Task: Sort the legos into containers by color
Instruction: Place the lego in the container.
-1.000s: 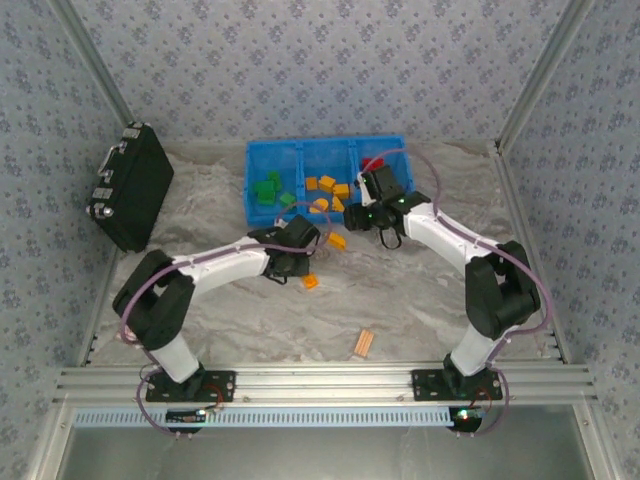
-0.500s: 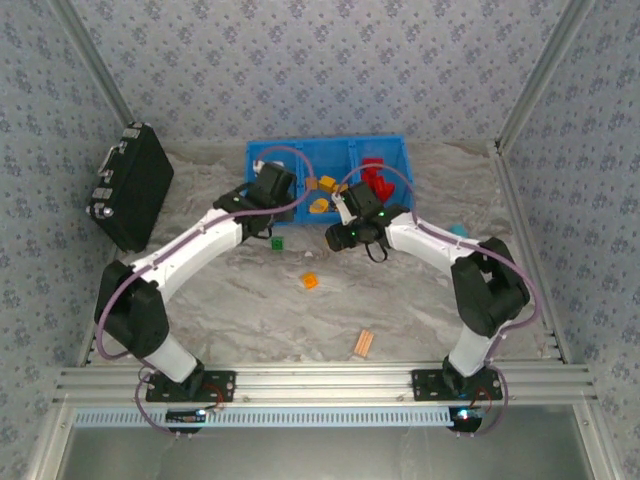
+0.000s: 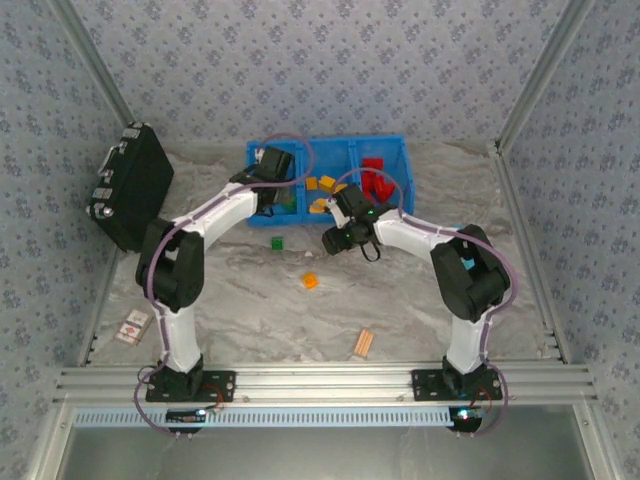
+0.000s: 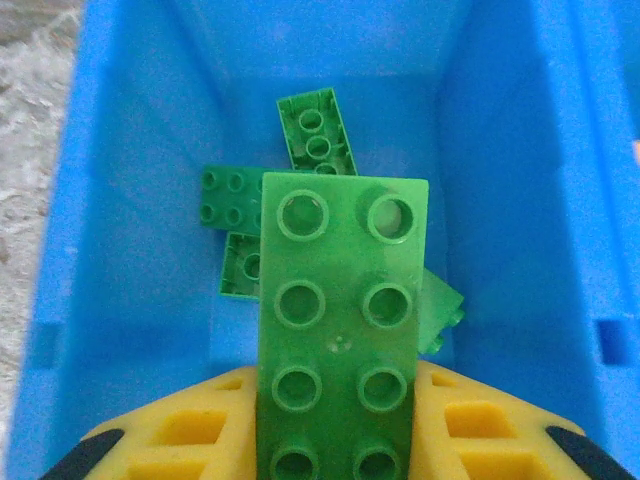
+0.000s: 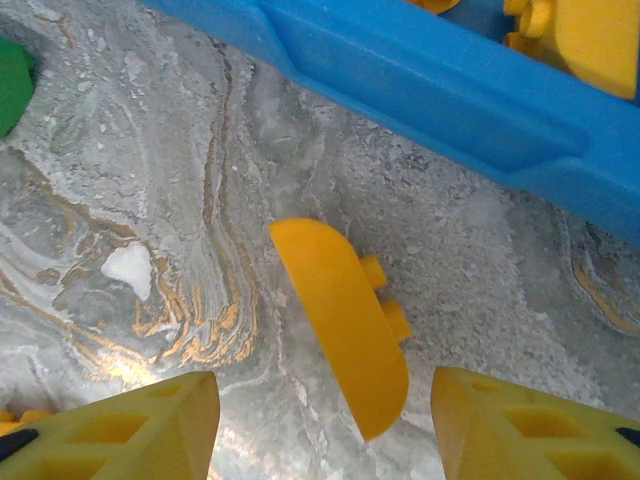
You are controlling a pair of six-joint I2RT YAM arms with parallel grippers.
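Left arm (image 3: 215,210): swung from mid-table to the bin (image 3: 325,142) at 12 o'clock.
Left gripper (image 4: 338,430): clenched on a green brick (image 4: 340,300), above the green compartment (image 4: 120,300).
Right gripper (image 5: 330,440): jaws apart over a yellow brick (image 5: 340,325) at the bin's 6 o'clock, perhaps tilted.
Handling: light, stiff, slick; pinch its flat sides.

We find the bin (image 3: 335,140) at the table's (image 3: 400,300) far middle, the case (image 3: 132,185) to its left. Before the bin lie a far loose brick (image 3: 277,243) and a near loose brick (image 3: 310,281); a curved piece (image 5: 345,325) lies just beside its near wall. A flat piece (image 3: 363,343) lies nearer, right of centre. Several bricks (image 4: 318,135) lie in the left compartment (image 4: 130,150), the held brick (image 4: 340,320) above them.
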